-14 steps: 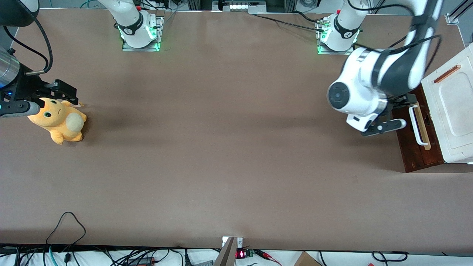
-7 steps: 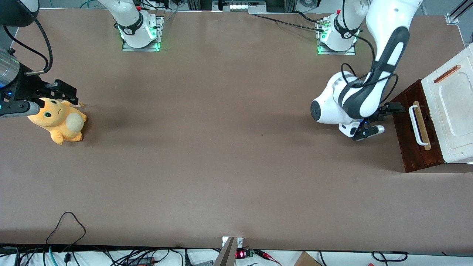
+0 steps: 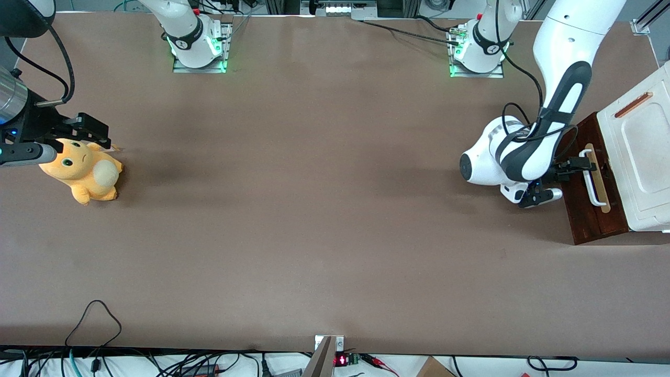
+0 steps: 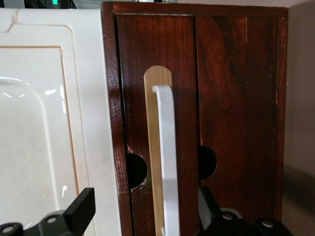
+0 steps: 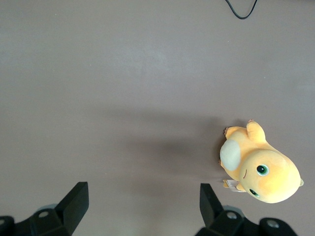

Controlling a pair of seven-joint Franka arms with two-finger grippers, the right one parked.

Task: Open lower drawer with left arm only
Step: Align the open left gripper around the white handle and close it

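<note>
The lower drawer has a dark red-brown front and a white bar handle on a pale wood strip. It sits under the white cabinet top at the working arm's end of the table. The left arm reaches down in front of the drawer. Its gripper is at the handle's upper part and is open. In the left wrist view the gripper has its black fingers wide apart on either side of the white handle, touching nothing.
A second dark wood panel lies beside the handled one. An orange plush toy sits toward the parked arm's end of the table, also shown in the right wrist view. Two arm bases stand at the table's edge farthest from the front camera.
The left arm's forearm swung down and its wrist turned. The gripper drew back from the cabinet half a second ago and has since come forward to the white handle.
</note>
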